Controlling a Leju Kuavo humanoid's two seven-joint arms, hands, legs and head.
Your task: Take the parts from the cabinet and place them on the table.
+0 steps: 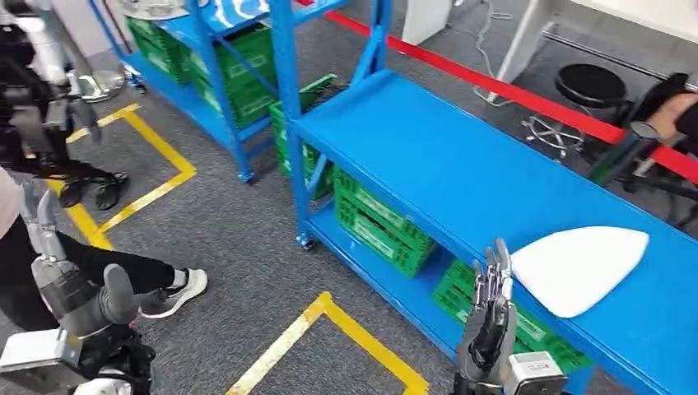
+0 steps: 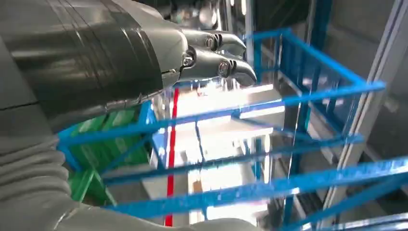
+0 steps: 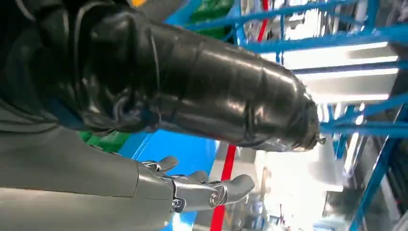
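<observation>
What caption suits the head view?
White part lies on the blue table; right robot hand open beside it.

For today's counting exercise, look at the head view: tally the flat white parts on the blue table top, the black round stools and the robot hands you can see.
Flat white part: 1
Black round stool: 1
Robot hands, left hand and right hand: 2
Total: 4

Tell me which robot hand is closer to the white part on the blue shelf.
Right. The right hand is raised just beside the white part; the left hand is far across the aisle.
</observation>
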